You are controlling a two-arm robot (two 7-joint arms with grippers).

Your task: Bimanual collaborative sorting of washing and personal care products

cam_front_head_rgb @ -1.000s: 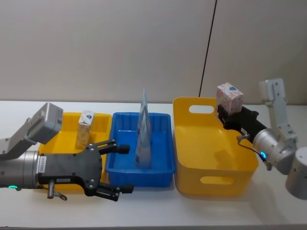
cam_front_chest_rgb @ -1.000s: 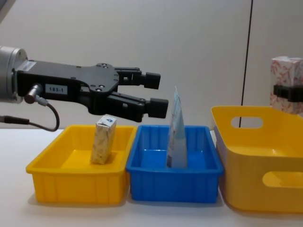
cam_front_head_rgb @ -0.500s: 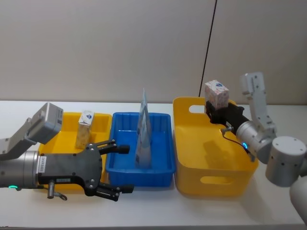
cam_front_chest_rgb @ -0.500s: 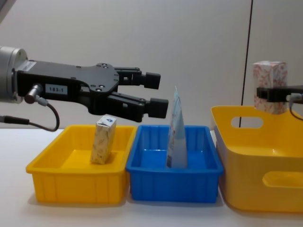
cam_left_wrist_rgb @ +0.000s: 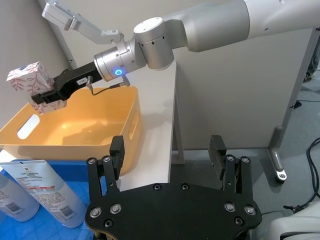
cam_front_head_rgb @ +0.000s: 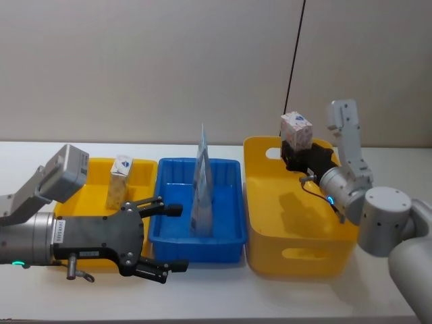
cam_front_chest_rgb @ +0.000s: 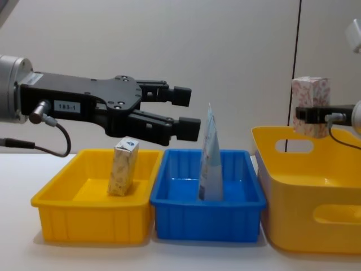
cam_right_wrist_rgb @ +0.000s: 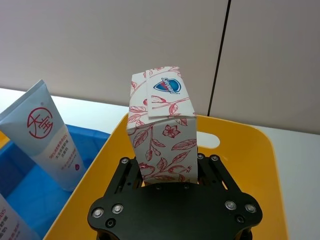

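Observation:
My right gripper (cam_front_head_rgb: 298,151) is shut on a white box with red floral print (cam_front_head_rgb: 296,127), holding it upright above the far left corner of the big yellow bin (cam_front_head_rgb: 304,256); the box also shows in the chest view (cam_front_chest_rgb: 309,106) and the right wrist view (cam_right_wrist_rgb: 162,131). Over the front edges of the two trays, my left gripper (cam_front_head_rgb: 175,237) hovers open with nothing in it (cam_front_chest_rgb: 189,112). A beige carton (cam_front_head_rgb: 120,181) stands in the yellow tray (cam_front_head_rgb: 94,169). A pale blue tapering tube (cam_front_head_rgb: 202,182) stands upright in the blue tray (cam_front_head_rgb: 229,236).
The yellow tray, blue tray and handled bin sit side by side on the white table (cam_front_head_rgb: 223,297), with a wall close behind. A black seam (cam_front_head_rgb: 293,61) runs down the wall behind the bin. In the left wrist view a second pale container (cam_left_wrist_rgb: 12,200) stands beside the tube.
My right gripper has carried the floral box leftward, from the bin's right side to above its far left corner. The left arm has not moved.

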